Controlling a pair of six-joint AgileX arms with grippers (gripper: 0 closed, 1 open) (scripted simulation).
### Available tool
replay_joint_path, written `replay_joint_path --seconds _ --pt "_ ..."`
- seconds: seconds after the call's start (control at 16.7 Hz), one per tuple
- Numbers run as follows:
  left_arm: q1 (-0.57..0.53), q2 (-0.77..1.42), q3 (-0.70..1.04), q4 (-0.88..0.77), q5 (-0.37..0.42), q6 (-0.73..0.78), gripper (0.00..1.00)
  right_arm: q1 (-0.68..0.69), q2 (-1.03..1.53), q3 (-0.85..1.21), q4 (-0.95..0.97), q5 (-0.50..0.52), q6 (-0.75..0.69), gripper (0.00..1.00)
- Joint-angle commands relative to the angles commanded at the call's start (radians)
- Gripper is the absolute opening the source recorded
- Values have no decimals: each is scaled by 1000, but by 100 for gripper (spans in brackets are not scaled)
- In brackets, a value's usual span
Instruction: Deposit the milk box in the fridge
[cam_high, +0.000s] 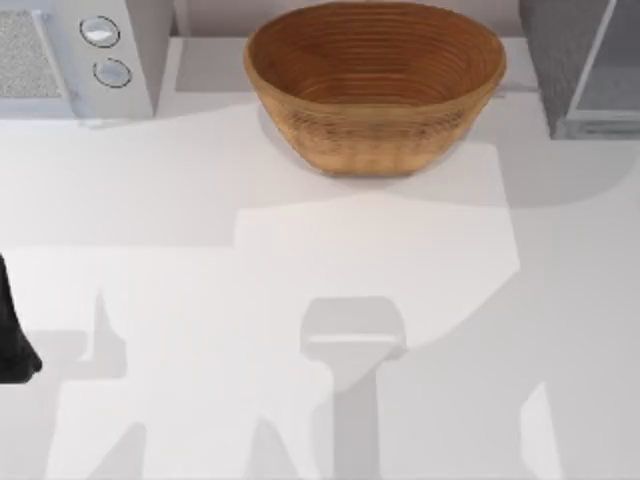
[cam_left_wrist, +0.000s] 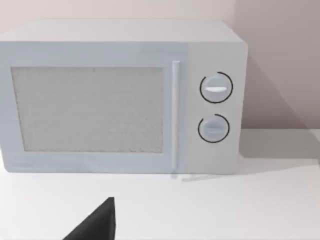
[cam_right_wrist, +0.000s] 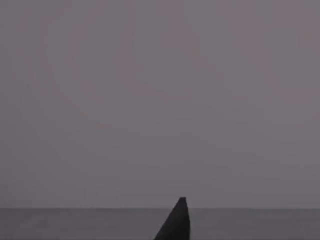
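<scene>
Top view, fridge far right, left arm parked left edge, pincer state untellable

Basket: brown woven wicker bowl-shaped basket, far centre of the white table.
Microwave: light-grey boxy microwave, two round knobs, mesh door panel, table's far left.

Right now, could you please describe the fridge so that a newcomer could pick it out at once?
Start at the wicker basket at the middle of the table's far edge, then look to the far right corner. The fridge is the dark-grey cabinet there with a lighter silvery framed door panel; unlike the light-grey appliance at far left, it has no round knobs.
</scene>
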Motion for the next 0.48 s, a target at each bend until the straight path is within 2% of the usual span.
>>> replay_joint_path --seconds 0.18,0.48 --pt "0 0 0 0 0 0 100 0 0 0 0 0 0 98" --pt "0 0 0 0 0 0 100 0 0 0 0 0 0 100"
